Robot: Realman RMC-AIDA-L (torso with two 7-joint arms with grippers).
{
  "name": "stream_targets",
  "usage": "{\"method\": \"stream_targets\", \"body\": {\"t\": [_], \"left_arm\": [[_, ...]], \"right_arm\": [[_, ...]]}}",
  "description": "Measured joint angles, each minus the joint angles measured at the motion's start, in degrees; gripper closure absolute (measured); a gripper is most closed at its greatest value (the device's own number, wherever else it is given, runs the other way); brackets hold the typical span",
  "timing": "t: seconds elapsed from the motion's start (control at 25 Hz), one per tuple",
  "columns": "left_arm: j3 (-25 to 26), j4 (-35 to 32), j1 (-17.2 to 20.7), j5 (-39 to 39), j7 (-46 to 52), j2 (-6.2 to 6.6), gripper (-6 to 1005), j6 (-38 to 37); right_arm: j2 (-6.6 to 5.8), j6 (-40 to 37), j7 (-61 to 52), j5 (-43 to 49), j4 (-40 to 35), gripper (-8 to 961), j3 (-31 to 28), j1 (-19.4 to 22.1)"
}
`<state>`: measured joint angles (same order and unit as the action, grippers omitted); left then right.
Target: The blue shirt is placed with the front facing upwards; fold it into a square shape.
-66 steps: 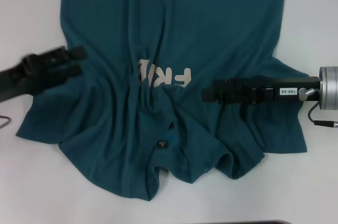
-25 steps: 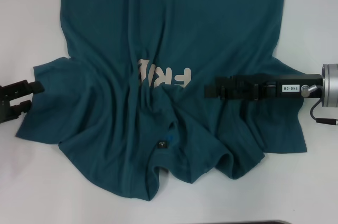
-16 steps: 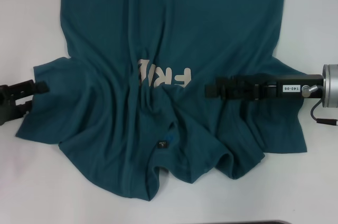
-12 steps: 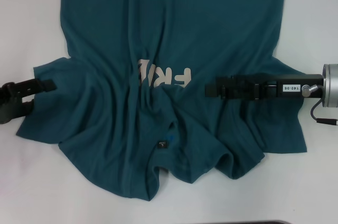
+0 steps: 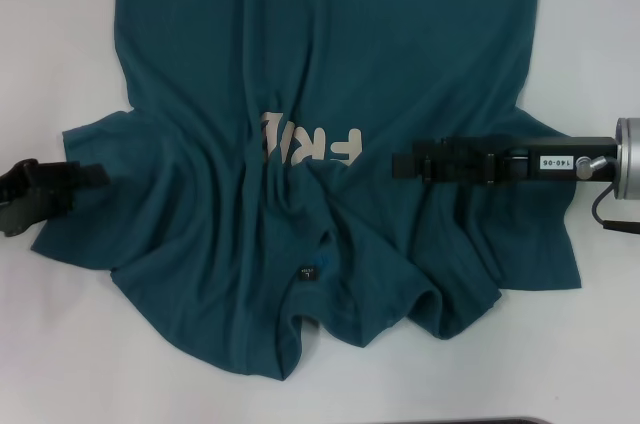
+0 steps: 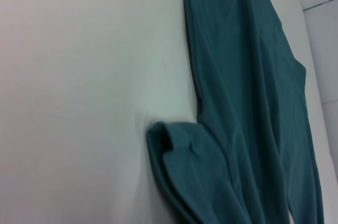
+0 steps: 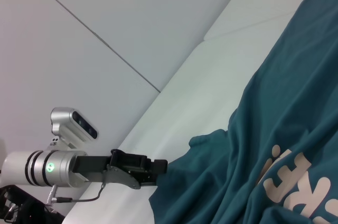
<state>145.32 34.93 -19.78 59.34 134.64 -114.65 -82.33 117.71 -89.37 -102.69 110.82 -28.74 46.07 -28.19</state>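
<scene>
The blue shirt point(image 5: 320, 64) lies front up on the white table point(image 5: 60, 344), its collar end rumpled toward me. The pale letters point(image 5: 310, 144) are partly lost in folds, and a small dark neck label point(image 5: 305, 273) shows below them. My left gripper point(image 5: 100, 176) reaches in low from the left, its tip just over the edge of the left sleeve point(image 5: 85, 214). The right wrist view shows this left gripper point(image 7: 161, 168) at the sleeve's border. My right gripper point(image 5: 397, 164) hangs over the shirt's right chest, just right of the letters. The left wrist view shows the curled sleeve point(image 6: 185, 150).
Bare white table point(image 6: 79, 76) surrounds the shirt on the left, right and near sides. A dark edge point(image 5: 480, 421) runs along the table's near border. The shirt's hem end runs out of the head view at the far side.
The left gripper, over the shirt 2.6 s ago, pulled back left to the sleeve edge, then crept right. The right gripper slid slightly right and looks thinner.
</scene>
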Motion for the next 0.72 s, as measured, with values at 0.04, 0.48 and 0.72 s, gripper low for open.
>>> {"method": "stream_targets", "body": {"t": [0.04, 0.48, 0.72], "left_arm": [[0.13, 0.06, 0.06, -0.06, -0.16, 0.0, 536, 0.0], [0.62, 0.21, 0.41, 0.15, -0.46, 0.24, 940, 0.0], [1.47, 1.77, 0.62, 0.0, 0.3, 1.31, 984, -0.25]], "right_arm": [[0.0, -0.02, -0.01, 0.0, 0.0, 12, -0.01, 0.05], [-0.03, -0.02, -0.05, 0.0, 0.0, 12, -0.02, 0.11], [-0.12, -0.02, -0.23, 0.0, 0.0, 11, -0.02, 0.13]]}}
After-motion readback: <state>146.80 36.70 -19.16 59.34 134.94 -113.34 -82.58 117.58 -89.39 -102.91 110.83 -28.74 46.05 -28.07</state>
